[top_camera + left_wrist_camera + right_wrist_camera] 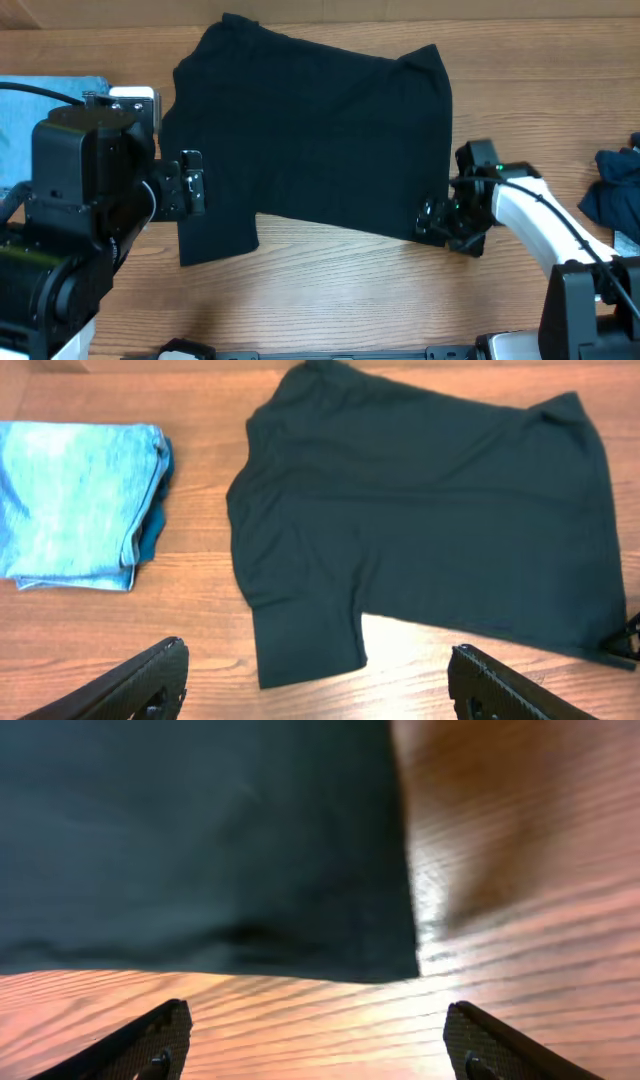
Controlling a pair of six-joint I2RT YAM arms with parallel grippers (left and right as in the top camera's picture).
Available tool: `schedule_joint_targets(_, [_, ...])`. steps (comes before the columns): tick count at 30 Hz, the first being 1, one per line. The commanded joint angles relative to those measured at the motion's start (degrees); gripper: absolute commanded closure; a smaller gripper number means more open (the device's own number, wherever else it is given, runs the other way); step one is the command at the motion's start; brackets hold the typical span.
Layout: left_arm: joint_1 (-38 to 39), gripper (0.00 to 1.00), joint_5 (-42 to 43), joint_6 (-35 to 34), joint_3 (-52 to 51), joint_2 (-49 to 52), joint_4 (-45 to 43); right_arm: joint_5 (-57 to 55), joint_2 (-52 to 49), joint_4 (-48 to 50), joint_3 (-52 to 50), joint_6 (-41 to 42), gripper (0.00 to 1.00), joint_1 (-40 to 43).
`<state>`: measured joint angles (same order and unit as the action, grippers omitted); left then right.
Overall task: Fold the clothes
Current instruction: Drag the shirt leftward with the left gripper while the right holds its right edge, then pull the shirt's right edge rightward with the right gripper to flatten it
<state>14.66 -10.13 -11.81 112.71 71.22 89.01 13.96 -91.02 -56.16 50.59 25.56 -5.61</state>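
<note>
The black T-shirt (310,140) lay spread flat on the wooden table (350,290), roughly at its middle, with one short sleeve pointing toward the near left. The left gripper (318,660) stood by that sleeve at the shirt's left side, its jaws spread wide and gripping nothing. The right gripper (316,1010) sat at the shirt's near right corner, its jaws also spread wide over bare wood, with the cloth's edge just beyond the fingertips and nothing between them. A folded light blue garment (75,500) rested on the far left of the table, well apart from the shirt. A dark navy garment (612,195) lay crumpled at the right edge.
</note>
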Motion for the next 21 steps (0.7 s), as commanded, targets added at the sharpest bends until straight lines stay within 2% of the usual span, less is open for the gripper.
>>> schedule_joint_targets(1, [0.13,0.13,-0.35,1.38,0.22,1.64,0.46,0.35,0.37,2.93,-3.8,3.67,0.15,0.22])
schedule_joint_targets(5, [0.13,0.14,-0.35,1.33,0.22,1.92,0.26,4.17,0.37,6.88,-6.93,5.84,0.16,0.22])
schedule_joint_targets(9, [0.13,0.14,-0.31,1.29,0.22,2.36,0.26,4.15,0.37,10.36,-8.94,9.84,0.18,0.22])
schedule_joint_targets(12, [0.13,0.14,0.26,1.31,0.22,2.64,0.28,4.02,0.37,11.28,-8.96,10.29,0.23,0.22])
schedule_joint_targets(16, [0.13,0.14,1.92,1.31,0.22,3.04,0.0,2.12,0.37,13.77,-8.96,11.39,0.24,0.55])
schedule_joint_targets(21, [0.13,0.14,2.27,1.33,0.22,3.65,-0.07,0.85,0.37,14.1,-8.96,12.24,0.42,3.34])
